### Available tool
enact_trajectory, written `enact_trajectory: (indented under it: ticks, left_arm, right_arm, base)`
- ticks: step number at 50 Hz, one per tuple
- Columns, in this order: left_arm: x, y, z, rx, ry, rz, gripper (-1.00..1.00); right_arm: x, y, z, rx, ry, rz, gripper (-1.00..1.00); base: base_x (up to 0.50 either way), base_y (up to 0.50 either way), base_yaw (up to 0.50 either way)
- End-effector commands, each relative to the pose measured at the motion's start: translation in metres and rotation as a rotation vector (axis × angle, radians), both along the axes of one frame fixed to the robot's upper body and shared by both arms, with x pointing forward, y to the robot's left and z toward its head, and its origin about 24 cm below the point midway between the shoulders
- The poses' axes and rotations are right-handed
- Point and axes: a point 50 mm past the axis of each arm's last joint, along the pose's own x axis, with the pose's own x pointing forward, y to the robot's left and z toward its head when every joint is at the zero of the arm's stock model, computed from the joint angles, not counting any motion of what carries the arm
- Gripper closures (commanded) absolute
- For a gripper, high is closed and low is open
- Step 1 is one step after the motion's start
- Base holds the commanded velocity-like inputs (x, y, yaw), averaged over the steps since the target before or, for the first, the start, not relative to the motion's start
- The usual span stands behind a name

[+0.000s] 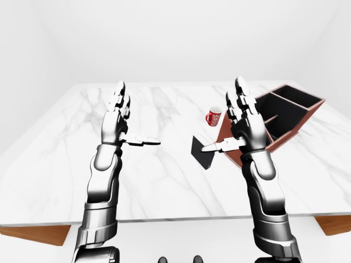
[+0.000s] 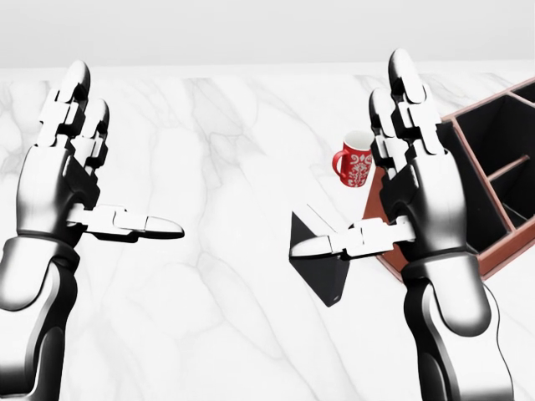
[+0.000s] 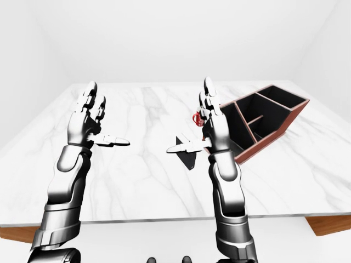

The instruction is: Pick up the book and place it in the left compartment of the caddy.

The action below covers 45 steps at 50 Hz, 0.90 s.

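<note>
Both hands are raised with fingers spread, holding nothing, over the marble table [image 1: 164, 175]; the dark book [image 2: 322, 267] lies at five o'clock of centre in the head view, so the right hand [image 2: 418, 192] should probably lower, grip it firmly, then clear the caddy [image 1: 290, 112] wall.

Mug [image 2: 354, 164] seemingly close beside caddy [image 3: 285, 118]

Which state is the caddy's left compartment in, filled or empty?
Empty: the caddy shows only dark bare compartments, and the book lies outside on the table.
</note>
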Motion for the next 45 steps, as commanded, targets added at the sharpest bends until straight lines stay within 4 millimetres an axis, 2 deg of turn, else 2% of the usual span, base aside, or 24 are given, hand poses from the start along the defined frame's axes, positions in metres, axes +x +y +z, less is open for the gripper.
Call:
enact_trajectory:
  ticks: [1,8,23,32,37,40,45]
  left_arm:
    - [0.0,0.0,-0.001,0.0,0.004,0.0,-1.0]
    - [-0.001,0.0,-0.003,0.0,0.009,-0.001,-1.0]
    - [0.0,0.002,-0.004,-0.002,0.016,0.002,-1.0]
    - [-0.001,0.002,-0.007,-0.005,0.024,0.003,-1.0]
    - [-0.001,0.003,-0.009,-0.008,0.033,0.005,-1.0]
    - [-0.001,0.003,-0.01,-0.007,0.035,0.005,-1.0]
    - [-0.002,0.003,-0.01,-0.009,0.036,0.005,-1.0]
  right_arm:
    - [0.001,0.0,-0.001,0.003,0.004,0.001,-1.0]
    - [-0.001,0.001,0.0,0.005,0.0,0.008,-1.0]
    - [0.0,0.002,-0.009,0.0,0.036,0.012,-1.0]
    - [0.008,-0.001,-0.053,-0.081,0.222,-0.014,-1.0]
    - [0.013,-0.005,-0.089,-0.132,0.374,-0.039,-1.0]
    - [0.013,-0.006,-0.095,-0.135,0.401,-0.039,-1.0]
    - [0.013,-0.013,-0.122,-0.142,0.509,-0.057,-1.0]
  base:
    - [0.32,0.0,0.0]
    - [0.48,0.0,0.0]
    - [0.01,0.0,0.0]
    - [0.0,0.0,0.0]
    - [0.0,0.0,0.0]
    - [0.0,0.0,0.0]
    - [0.0,0.0,0.0]
